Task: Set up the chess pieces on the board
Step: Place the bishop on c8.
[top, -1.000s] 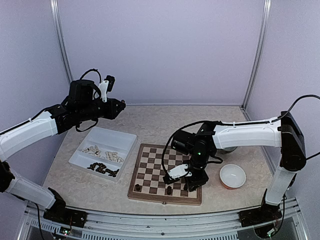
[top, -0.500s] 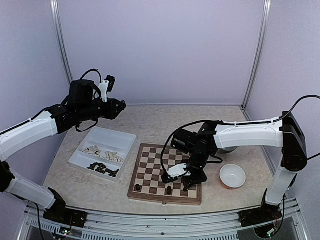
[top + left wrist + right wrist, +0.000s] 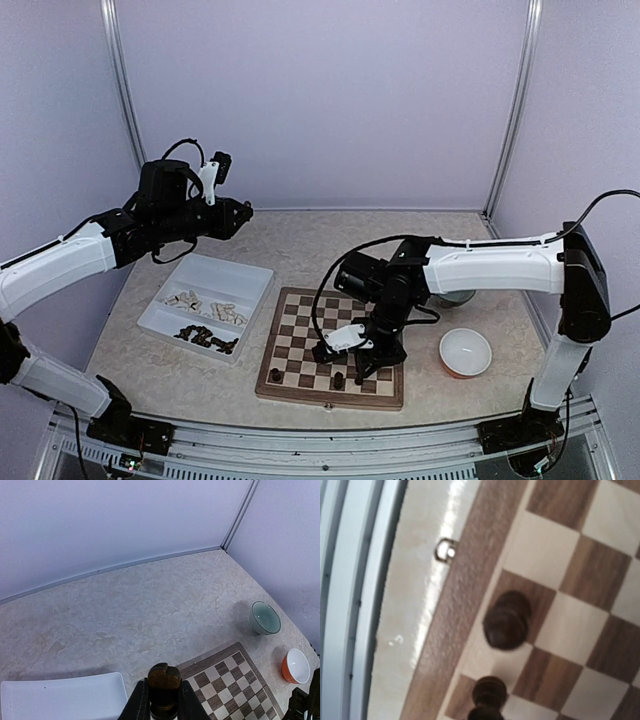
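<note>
Square wooden chessboard (image 3: 470, 580), grain showing, soft sheen on its brown border. Small clasp (image 3: 445, 550) gleams, polished metal. Dark brown chess pieces (image 3: 506, 620) look smooth, slightly glossy. Marbled beige surface (image 3: 150, 600) is matt; white rectangular tray (image 3: 225, 275), smooth plastic.

One board (image 3: 298, 342), one white tray (image 3: 236, 279) and two bowls (image 3: 296, 665) are counted. At least two dark chess pieces (image 3: 275, 375) are seen on the board.
</note>
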`<action>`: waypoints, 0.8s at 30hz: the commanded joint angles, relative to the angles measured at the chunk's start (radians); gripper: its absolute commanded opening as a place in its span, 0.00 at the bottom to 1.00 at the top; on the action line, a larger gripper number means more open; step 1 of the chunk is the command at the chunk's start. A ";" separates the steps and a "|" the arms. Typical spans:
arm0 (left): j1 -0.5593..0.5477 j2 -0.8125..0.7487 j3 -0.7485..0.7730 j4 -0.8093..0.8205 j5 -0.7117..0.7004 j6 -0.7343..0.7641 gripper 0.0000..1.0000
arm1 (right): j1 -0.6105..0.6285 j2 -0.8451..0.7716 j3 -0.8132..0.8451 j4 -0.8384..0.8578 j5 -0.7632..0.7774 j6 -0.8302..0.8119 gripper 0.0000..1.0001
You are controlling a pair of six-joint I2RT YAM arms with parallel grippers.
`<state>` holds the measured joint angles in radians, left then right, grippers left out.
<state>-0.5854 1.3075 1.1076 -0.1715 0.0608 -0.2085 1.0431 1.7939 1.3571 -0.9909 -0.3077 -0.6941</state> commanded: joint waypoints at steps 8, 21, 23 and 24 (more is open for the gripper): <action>-0.001 0.008 -0.004 0.017 0.016 0.000 0.18 | 0.039 0.054 0.050 -0.017 -0.026 0.002 0.09; -0.001 0.010 -0.002 0.013 0.024 -0.002 0.18 | 0.051 0.083 0.063 -0.006 0.000 0.014 0.13; -0.001 0.012 -0.002 0.012 0.026 -0.002 0.18 | 0.051 0.084 0.061 -0.006 0.006 0.015 0.15; -0.001 0.012 -0.002 0.012 0.026 -0.002 0.18 | 0.052 0.085 0.060 -0.004 0.010 0.015 0.16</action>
<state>-0.5854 1.3109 1.1076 -0.1719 0.0723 -0.2089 1.0786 1.8610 1.3960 -0.9962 -0.3092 -0.6849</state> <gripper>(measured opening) 0.184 0.147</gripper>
